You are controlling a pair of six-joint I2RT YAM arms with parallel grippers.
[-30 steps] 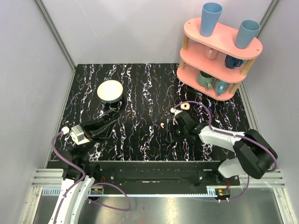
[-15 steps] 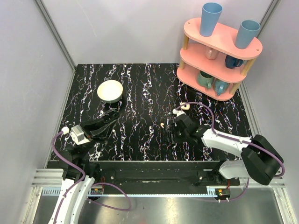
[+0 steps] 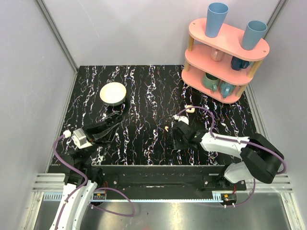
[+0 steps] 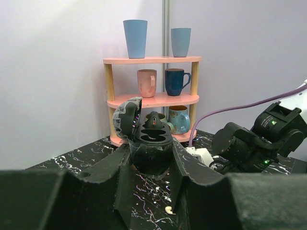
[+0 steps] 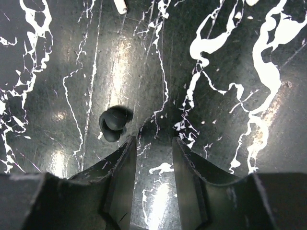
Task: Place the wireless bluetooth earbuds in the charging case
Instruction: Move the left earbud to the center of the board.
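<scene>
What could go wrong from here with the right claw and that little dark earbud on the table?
The dark earbud lies outside the open right claw, just beside one finger; closing here would likely miss it or knock it away. It is dark on a dark marbled table, so easily lost. The left claw holds the open case some way off, so a weak pinch might drop the earbud in transit.
</scene>
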